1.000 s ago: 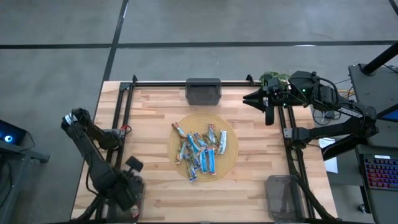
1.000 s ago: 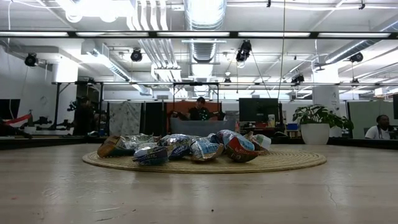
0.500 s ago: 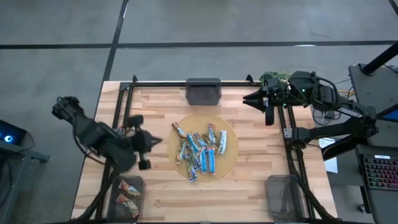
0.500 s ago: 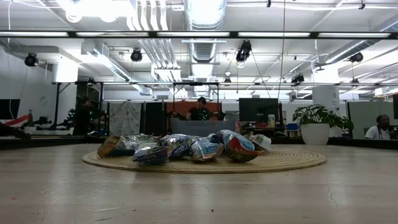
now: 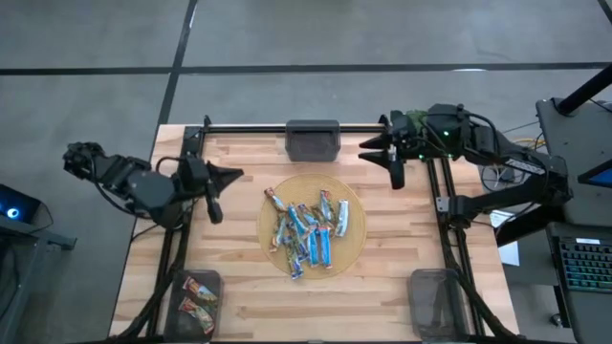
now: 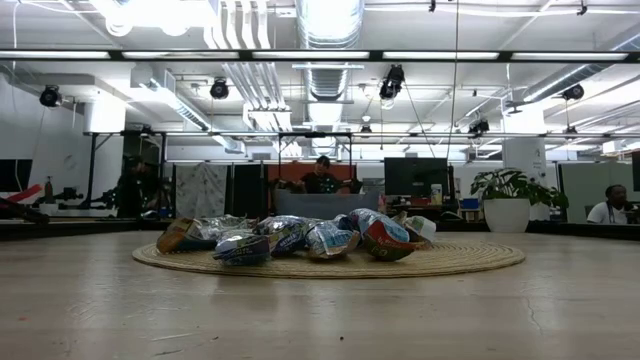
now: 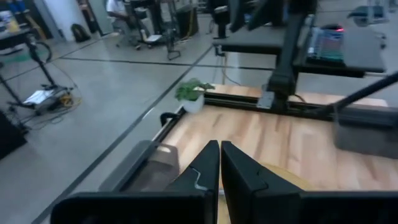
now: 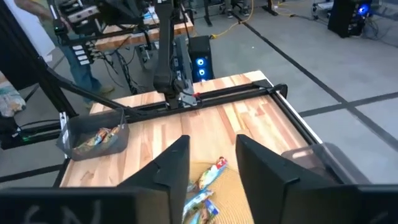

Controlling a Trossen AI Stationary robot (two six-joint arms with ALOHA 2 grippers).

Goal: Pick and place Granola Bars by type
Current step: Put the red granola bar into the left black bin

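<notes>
High view: at the near left corner of the wooden counter (image 5: 239, 306) sits a grey bin (image 5: 195, 302) with two red-brown bars (image 5: 198, 298) lying in it. A second grey bin (image 5: 436, 300) sits at the near right corner; what it holds cannot be made out. At the middle of the counter lies a round woven mat (image 5: 357, 232), and the granola bars (image 5: 308, 229) are heaped on it, touching and overlapping, blue, blue-white and red-orange wrappers mixed together. In the low view the same pile (image 6: 300, 238) rests on the mat (image 6: 470, 258), with the open room and a seated person (image 6: 321, 176) far behind.

Left of the mat, over the counter's left rail, the left gripper (image 5: 228, 176) points toward the pile, well apart from it. In the left wrist view its jaws are pressed together with nothing between them.

Beyond the mat to the right, the right gripper (image 5: 369, 151) hangs above the far part of the counter, aimed at the pile. In the right wrist view its jaws stand partly apart, empty, with bars showing in the gap (image 8: 208, 180).

A third grey bin (image 5: 313, 139) rests at the middle of the far edge.
</notes>
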